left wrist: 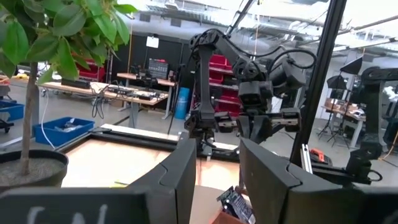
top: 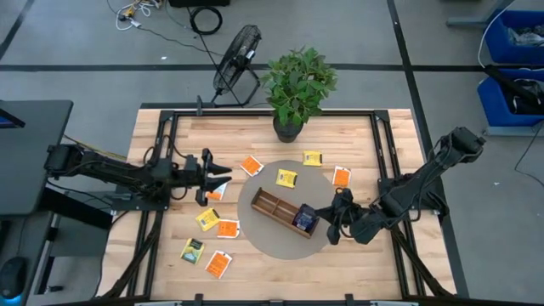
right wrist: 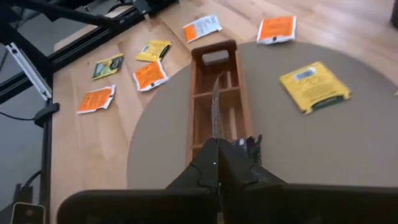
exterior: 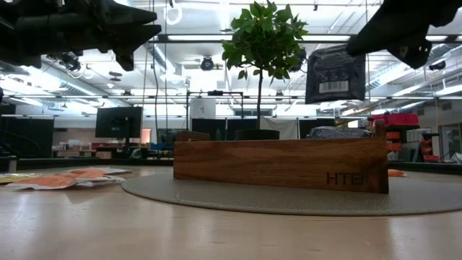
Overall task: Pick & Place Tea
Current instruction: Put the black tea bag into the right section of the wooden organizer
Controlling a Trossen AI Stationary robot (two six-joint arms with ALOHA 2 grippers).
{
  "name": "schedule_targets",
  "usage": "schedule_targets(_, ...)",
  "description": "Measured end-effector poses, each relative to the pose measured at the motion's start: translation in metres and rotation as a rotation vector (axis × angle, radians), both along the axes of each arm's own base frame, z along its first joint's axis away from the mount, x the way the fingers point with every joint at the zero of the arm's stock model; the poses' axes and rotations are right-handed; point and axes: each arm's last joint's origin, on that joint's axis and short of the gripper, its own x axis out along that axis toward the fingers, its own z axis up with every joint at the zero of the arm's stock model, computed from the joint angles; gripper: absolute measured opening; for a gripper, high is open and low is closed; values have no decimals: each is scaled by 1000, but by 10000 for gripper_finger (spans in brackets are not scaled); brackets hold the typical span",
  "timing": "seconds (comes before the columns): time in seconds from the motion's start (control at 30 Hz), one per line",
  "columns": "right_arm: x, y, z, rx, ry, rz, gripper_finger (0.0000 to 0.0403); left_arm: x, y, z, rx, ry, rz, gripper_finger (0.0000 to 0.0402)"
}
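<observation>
A big robot lab is showing here: work benches (left wrist: 134, 87), blue bins (top: 514, 64) (full of parts), screens (exterior: 119, 121) and cables (top: 206, 17) are lying around.

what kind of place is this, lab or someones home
Most likely a robotics lab or workshop: blue parts bins beside the table, workbenches with monitors behind it, and red storage bins on shelving.

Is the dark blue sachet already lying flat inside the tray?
No: in the low view the dark blue sachet hangs in the air above the wooden tray, pinched by the right gripper.
</observation>
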Motion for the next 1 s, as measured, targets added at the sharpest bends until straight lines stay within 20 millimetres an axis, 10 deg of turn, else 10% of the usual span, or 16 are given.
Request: schedule_targets(1.0,20,25,-62,-23,145,-4,0,1,0,-2,-8,21,-2,129)
